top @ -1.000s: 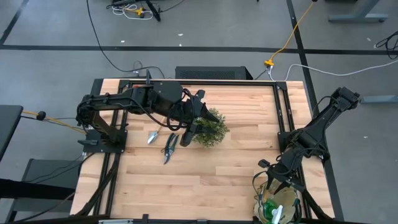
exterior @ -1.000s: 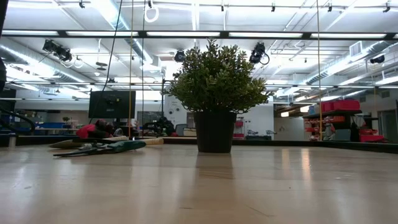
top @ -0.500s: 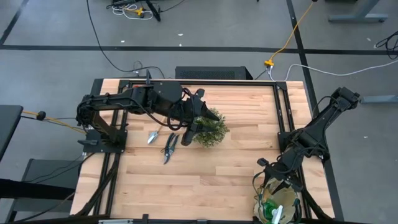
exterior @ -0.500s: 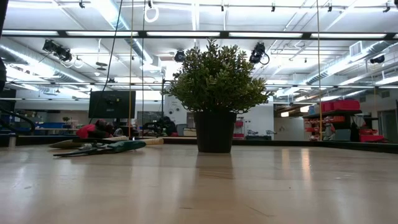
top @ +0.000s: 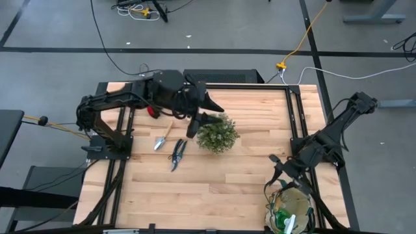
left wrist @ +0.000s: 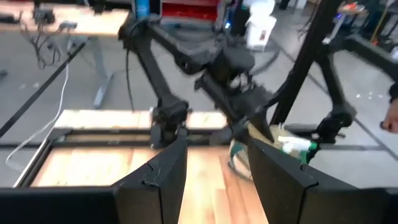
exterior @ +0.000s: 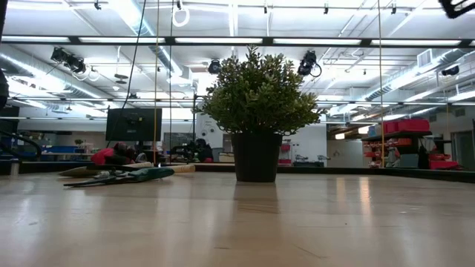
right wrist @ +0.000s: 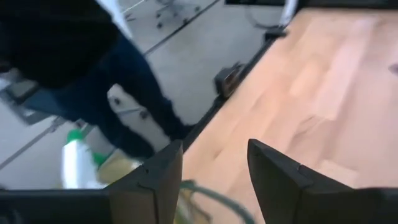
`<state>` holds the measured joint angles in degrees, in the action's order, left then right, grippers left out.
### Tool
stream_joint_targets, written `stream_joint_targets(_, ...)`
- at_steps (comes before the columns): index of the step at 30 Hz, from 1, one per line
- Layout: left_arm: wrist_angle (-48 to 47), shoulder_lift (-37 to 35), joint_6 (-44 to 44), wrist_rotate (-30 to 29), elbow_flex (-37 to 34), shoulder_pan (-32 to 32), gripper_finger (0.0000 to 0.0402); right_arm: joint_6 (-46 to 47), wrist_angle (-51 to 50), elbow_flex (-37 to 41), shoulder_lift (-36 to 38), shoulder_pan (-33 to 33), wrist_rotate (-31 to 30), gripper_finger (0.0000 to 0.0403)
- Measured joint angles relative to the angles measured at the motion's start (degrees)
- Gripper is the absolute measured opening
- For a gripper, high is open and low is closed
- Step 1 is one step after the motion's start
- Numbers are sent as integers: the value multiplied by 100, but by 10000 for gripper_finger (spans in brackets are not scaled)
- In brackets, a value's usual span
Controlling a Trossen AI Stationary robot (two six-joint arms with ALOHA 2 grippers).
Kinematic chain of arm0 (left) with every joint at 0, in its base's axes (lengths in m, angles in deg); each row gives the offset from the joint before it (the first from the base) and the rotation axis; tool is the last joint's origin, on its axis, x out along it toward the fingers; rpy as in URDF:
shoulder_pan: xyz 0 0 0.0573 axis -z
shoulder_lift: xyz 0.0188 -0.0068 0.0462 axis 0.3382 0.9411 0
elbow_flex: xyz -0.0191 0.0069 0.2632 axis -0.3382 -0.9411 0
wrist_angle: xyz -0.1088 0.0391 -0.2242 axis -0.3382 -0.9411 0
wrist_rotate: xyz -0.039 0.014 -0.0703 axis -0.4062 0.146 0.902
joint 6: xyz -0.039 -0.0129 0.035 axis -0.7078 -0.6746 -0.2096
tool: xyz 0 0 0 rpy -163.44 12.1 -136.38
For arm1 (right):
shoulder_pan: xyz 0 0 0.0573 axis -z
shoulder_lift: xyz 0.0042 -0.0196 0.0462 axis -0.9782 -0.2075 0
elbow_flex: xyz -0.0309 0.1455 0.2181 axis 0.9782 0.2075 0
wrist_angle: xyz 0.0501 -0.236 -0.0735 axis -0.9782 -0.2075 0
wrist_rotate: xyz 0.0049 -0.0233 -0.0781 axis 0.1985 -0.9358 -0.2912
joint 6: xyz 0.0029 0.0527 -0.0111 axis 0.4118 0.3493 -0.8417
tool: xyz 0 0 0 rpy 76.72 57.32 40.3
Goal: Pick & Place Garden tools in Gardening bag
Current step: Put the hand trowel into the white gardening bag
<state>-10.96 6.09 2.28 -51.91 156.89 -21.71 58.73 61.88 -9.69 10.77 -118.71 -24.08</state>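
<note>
The wooden table (top: 214,188) has a wide bare stretch across its middle and near side; the things on it sit towards the left and far part. A trowel (top: 159,139) and pruning shears (top: 177,153) lie side by side on the boards, just left of the potted plant (top: 217,134). Both tools have their long axis running roughly far-to-near with a slight slant; the trowel's blade points to the near side. Something red (top: 153,112), too hidden to identify, shows under the left arm.

The left gripper (top: 200,116) hangs above the table at the far-left edge of the plant, up and away from the two tools; its fingers (left wrist: 158,174) stand apart with nothing between them.

The bag (top: 290,211) sits at the near right corner, overhanging the table edge, with green and white items inside. The right gripper (top: 281,170) hovers just above its far rim, fingers (right wrist: 152,177) spread and empty.
</note>
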Motion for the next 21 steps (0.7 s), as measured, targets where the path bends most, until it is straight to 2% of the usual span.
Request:
stream_joint_targets(10,-989,-18,167,-11,0,-381,177,-129,132,-2,343,431,-1522,181)
stream_joint_targets(18,-1785,4,372,-223,-93,-406,177,-149,429,-2,347,752,-2164,181)
stream_joint_targets(21,-1891,5,416,-235,-209,-406,177,-150,575,-2,345,869,-2187,181)
